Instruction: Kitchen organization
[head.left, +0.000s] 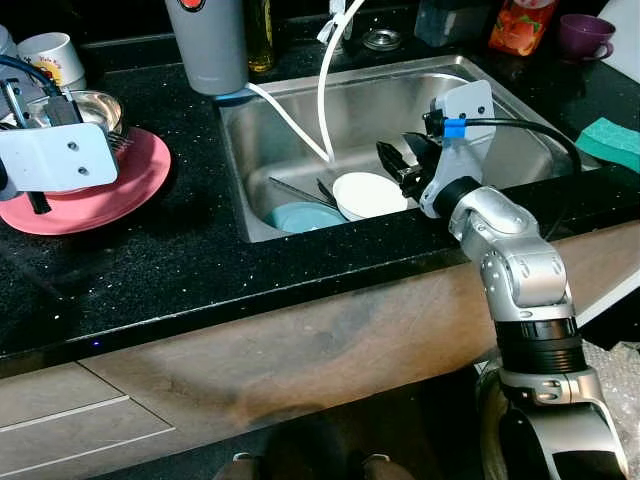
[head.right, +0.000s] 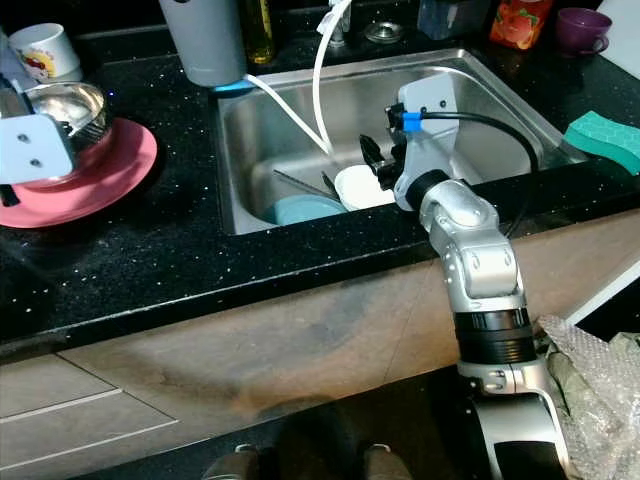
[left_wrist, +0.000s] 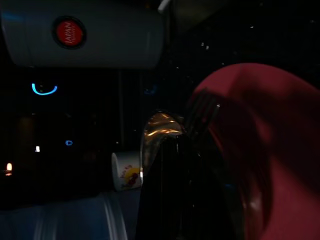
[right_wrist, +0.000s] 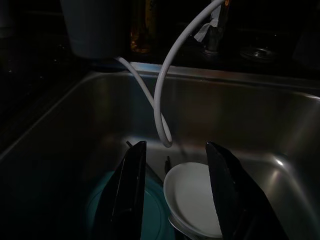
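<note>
Right wrist view shows my right fingers (right_wrist: 175, 192) spread wide, empty, hovering above the sink (head.left: 500, 150), well higher than a white bowl (head.left: 368, 194). The bowl rests at the sink bottom, touching a teal plate (head.left: 300, 216) beside it, with some dark cutlery (head.left: 300, 190) lying behind the plate. A white hose (head.left: 322, 90) loops down from the tap toward the bowl.

My left fingers (head.left: 40, 140) are over at the pink plate (head.left: 130, 185) on the table (head.left: 180, 270), where a steel bowl (head.left: 95, 105) sits with a fork (left_wrist: 200, 110) at its edge. Whether those fingers are spread or pinching anything, I cannot tell; the wrist plate hides them and the wrist camera is too dark.

By my reckoning the job is partly done: some dishes are stacked on the table, but the white bowl, teal plate and cutlery are yet to come out of the sink. A purple cup (head.left: 583, 35) and a green sponge (head.left: 610, 140) sit at the far right.

Writing: a grey jug (head.left: 205, 45) carries a red round badge reading "JAPAN"; the second line is too small to read. A mug (head.left: 50, 55) has a cartoon print, unreadable
</note>
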